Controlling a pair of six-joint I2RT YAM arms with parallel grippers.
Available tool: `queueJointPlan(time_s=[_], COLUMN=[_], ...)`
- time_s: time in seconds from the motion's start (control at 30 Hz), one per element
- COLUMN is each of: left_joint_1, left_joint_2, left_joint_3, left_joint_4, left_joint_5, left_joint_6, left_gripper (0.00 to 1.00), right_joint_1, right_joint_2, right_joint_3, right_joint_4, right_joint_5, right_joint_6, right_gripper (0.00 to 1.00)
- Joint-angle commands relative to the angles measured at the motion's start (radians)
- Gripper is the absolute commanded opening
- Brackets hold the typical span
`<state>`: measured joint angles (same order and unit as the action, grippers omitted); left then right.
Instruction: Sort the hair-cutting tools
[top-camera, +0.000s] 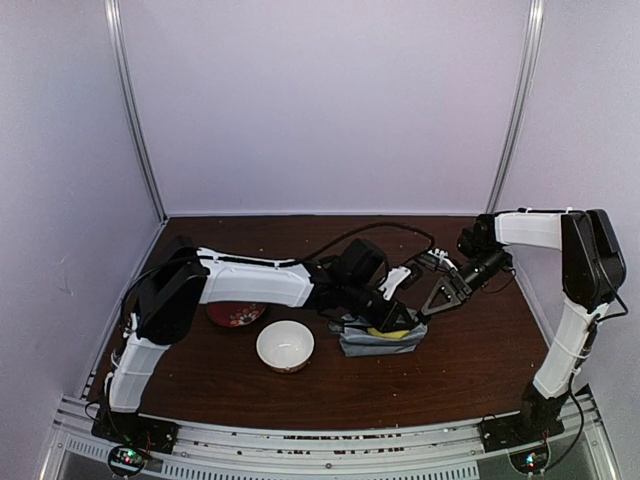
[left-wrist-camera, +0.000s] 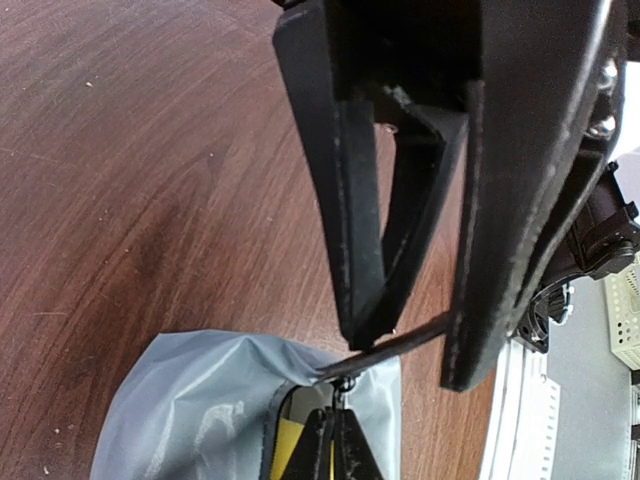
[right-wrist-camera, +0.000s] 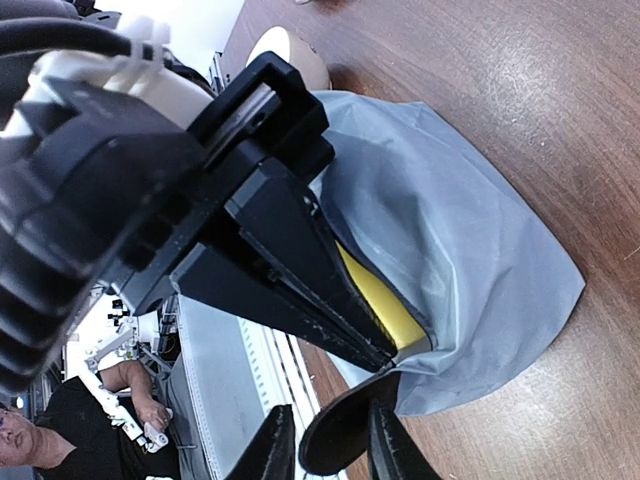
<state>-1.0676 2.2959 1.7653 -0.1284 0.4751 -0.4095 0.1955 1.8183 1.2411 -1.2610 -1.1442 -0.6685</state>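
Left wrist view: left claw (left-wrist-camera: 410, 355) probing pouch (left-wrist-camera: 190, 400) mouth, grip unclear.
Right claw (right-wrist-camera: 328, 415): closing on the dark piece at its rim; we are aiming to grip it.

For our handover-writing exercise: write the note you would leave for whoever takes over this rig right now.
Right tool is closing on the dark piece at the gray pouch's rim, mouth open.
Left tool at the mouth, thin black strip across its tips; grip unclear.
No scissors, comb or clipper in view; possibly inside, unconfirmed.
White bowl and red plate sit left of the pouch.
Left to do: check contents, finish sorting.
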Motion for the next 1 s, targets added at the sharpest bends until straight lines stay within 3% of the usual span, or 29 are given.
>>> queueJointPlan(time_s=[0.0,0.13,0.3,0.37,0.83,0.97], left_joint_1=[0.01,0.012,0.013,0.014,0.025,0.026], left_joint_2=[-0.061,-0.082,-0.096,-0.097,-0.158,-0.127], left_joint_3=[-0.011,-0.017,-0.012,-0.005,-0.061,-0.041], left_joint_4=[0.025,0.023,-0.006,-0.031,-0.13,-0.098], left_joint_5=[-0.023,-0.027,-0.031,-0.032,-0.063,-0.015], left_joint_6=[0.012,0.012,0.024,0.033,0.084,0.05], left_gripper=[0.0,0.0,0.0,0.0,0.0,0.18], right_joint_1=[-0.005,-0.005,-0.005,-0.005,-0.016,-0.016], right_joint_2=[-0.013,-0.041,-0.042,-0.046,-0.062,-0.054], right_joint_3=[0.009,-0.027,-0.032,-0.035,-0.049,-0.039], right_joint_4=[0.017,0.116,0.139,0.148,0.172,0.158], right_joint_5=[0.0,0.073,0.098,0.107,0.133,0.127], right_joint_6=[0.016,0.106,0.133,0.141,0.161,0.15], right_gripper=[0.24,0.24,0.04,0.01,0.0,0.0])
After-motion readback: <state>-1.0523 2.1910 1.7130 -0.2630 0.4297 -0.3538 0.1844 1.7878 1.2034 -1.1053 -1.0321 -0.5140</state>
